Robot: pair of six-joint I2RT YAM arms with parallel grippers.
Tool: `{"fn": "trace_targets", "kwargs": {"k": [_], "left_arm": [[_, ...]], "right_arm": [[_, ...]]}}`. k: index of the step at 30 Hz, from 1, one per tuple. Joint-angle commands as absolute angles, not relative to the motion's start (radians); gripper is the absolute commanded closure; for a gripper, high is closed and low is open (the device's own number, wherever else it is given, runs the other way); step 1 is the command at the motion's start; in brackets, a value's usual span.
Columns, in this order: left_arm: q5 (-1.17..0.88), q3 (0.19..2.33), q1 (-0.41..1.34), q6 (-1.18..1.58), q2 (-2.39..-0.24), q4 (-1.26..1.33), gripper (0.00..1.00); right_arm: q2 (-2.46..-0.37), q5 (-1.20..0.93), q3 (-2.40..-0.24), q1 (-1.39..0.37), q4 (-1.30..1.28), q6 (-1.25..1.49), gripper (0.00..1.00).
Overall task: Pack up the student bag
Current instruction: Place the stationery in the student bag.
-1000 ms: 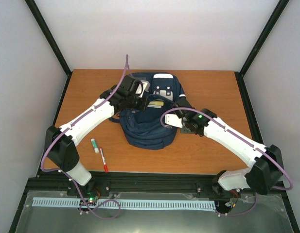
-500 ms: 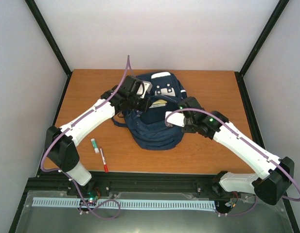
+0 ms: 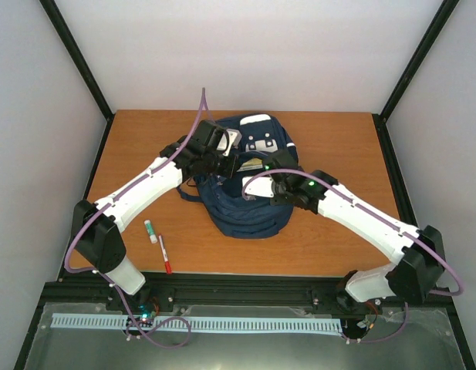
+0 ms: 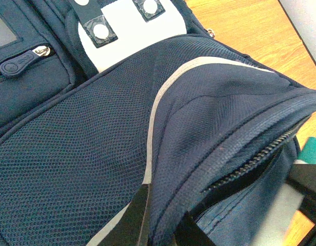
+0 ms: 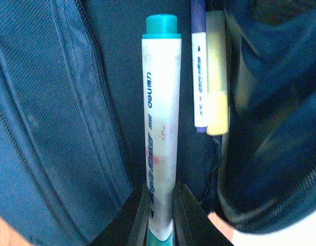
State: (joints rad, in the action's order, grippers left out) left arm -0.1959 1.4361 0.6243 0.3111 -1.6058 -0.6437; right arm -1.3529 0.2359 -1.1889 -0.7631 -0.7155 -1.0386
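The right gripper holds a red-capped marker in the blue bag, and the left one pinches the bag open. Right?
No: the marker has a green cap, not red; the right wrist view shows it. The right gripper holds it inside the blue bag, and the left gripper pinches it open.

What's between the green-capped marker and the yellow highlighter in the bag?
A slim white pen with a blue cap, right beside the yellow highlighter, apart from the green-capped marker; seen in the right wrist view.
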Motion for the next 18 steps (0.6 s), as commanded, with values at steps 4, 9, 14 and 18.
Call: {"fn": "trace_targets", "kwargs": {"k": [4, 9, 14, 18], "left_arm": [[-0.233, 1.513, 0.628, 0.339, -1.560, -0.572, 0.97], [-0.234, 1.513, 0.629, 0.339, -1.560, -0.573, 0.97], [-0.233, 1.514, 0.629, 0.338, -1.557, -0.574, 0.97], [-0.232, 1.514, 0.629, 0.339, -1.557, -0.575, 0.97]], "right_arm": [[-1.433, 0.298, -1.206, -0.797, -0.573, -1.140, 0.95], [-1.469, 0.320, -1.163, -0.799, -0.480, -1.180, 0.95], [-1.494, 0.364, -1.106, -0.798, -0.359, -1.216, 0.92], [-1.505, 0.367, -1.091, -0.798, -0.327, -1.207, 0.82]]}}
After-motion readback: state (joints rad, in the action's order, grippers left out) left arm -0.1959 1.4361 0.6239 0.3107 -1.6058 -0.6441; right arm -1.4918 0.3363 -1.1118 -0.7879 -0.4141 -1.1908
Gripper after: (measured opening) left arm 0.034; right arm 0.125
